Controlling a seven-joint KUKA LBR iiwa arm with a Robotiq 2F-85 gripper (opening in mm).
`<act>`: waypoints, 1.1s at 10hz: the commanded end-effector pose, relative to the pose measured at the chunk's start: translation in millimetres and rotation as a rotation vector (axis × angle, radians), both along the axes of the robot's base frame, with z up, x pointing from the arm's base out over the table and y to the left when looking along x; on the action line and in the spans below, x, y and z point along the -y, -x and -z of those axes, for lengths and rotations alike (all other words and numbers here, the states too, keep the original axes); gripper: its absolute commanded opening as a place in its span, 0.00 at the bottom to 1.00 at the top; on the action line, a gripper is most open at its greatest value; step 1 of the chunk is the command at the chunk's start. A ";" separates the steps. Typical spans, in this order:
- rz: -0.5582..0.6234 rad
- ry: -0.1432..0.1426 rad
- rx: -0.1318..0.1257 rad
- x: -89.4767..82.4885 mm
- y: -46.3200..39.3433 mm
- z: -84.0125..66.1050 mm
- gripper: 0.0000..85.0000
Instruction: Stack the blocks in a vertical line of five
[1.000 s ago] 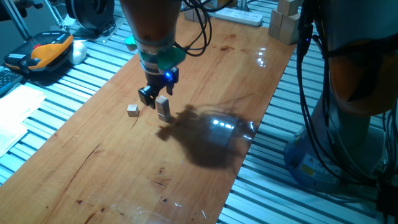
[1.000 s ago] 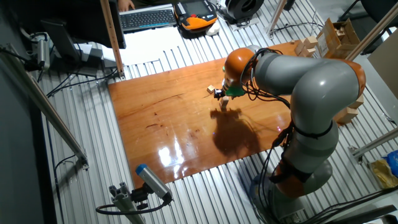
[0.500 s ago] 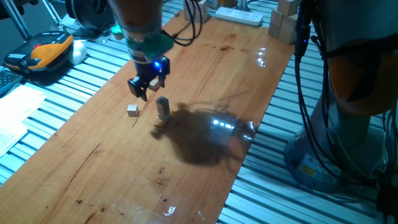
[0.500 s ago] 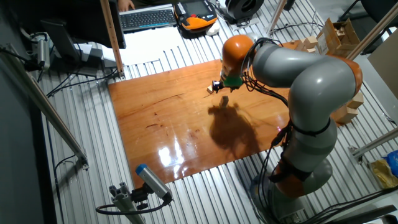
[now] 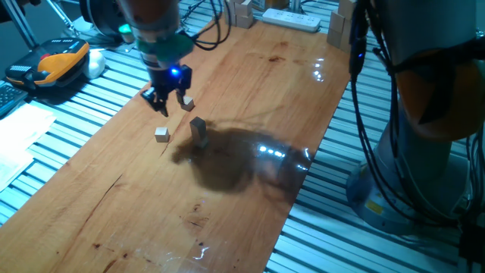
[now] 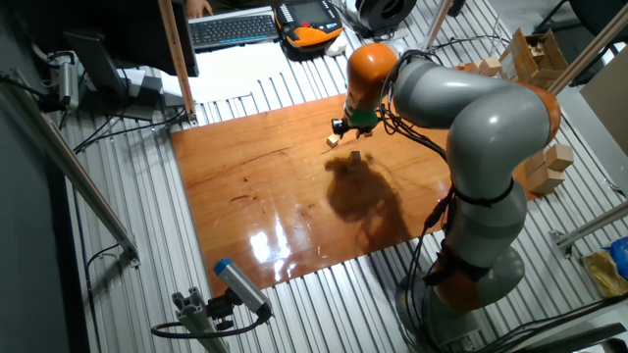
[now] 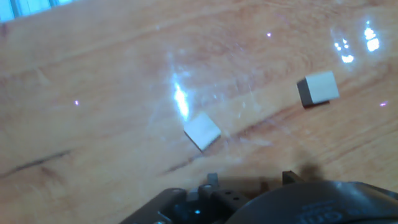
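Observation:
A short upright stack of pale blocks [image 5: 198,131] stands near the middle of the wooden table [image 5: 250,114]; its count is too small to tell. The stack [image 6: 355,156] also shows in the other fixed view. One loose block [image 5: 161,134] lies left of the stack, and another loose block [image 5: 187,104] lies just behind it. My gripper [image 5: 167,101] hangs open above the table, left of and behind the stack, with nothing between its fingers. In the hand view my gripper [image 7: 249,179] looks down on two loose blocks: a near one [image 7: 202,130] and a farther one [image 7: 318,88].
Much larger pale wooden blocks [image 5: 345,30] and a white power strip [image 5: 292,19] sit at the table's far end. An orange and yellow device [image 5: 57,61] lies off the table's left edge. The arm's base [image 6: 471,275] stands beside the right edge.
My gripper has let go of the block on top of the stack, risen, and moved left and back, away from the stack. The stack has stayed standing.

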State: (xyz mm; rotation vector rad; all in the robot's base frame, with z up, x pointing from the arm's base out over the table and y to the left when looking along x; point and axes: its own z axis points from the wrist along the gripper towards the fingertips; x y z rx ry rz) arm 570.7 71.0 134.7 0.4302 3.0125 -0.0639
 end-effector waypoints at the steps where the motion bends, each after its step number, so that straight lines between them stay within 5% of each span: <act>1: 0.008 -0.001 0.005 -2.6 -4.2 1.3 0.60; 7: 0.066 -0.015 0.017 -18.9 -27.1 5.5 0.60; 11: 0.248 -0.092 0.006 -13.0 -33.0 7.1 0.60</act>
